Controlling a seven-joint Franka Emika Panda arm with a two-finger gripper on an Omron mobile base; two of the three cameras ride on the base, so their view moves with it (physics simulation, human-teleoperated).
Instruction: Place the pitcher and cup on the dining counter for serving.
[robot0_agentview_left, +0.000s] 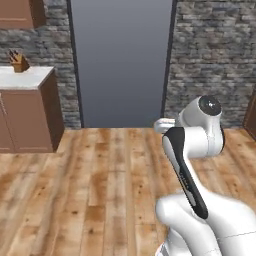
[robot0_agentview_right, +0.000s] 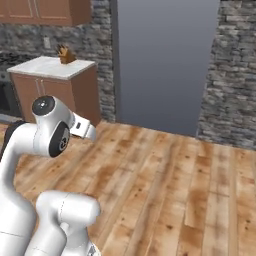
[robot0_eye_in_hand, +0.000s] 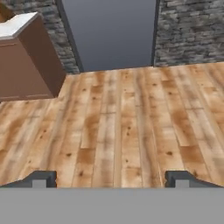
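The pitcher, the cup and the dining counter are out of view. My gripper (robot0_eye_in_hand: 111, 179) is open: its two dark fingertips (robot0_eye_in_hand: 41, 178) stand far apart at the bottom of the hand view with nothing between them. It hangs over bare wooden floor (robot0_eye_in_hand: 122, 127) and points toward a tall grey panel (robot0_eye_in_hand: 109, 30). In the base views the arm is folded up close in front of the base.
A brown kitchen cabinet with a white top (robot0_agentview_left: 27, 117) stands at the left, carrying a knife block (robot0_agentview_left: 19, 62). A tall grey panel (robot0_agentview_left: 120, 60) is set in the stone wall (robot0_agentview_left: 215, 55) ahead. Open wooden floor (robot0_agentview_left: 100, 190) lies in between.
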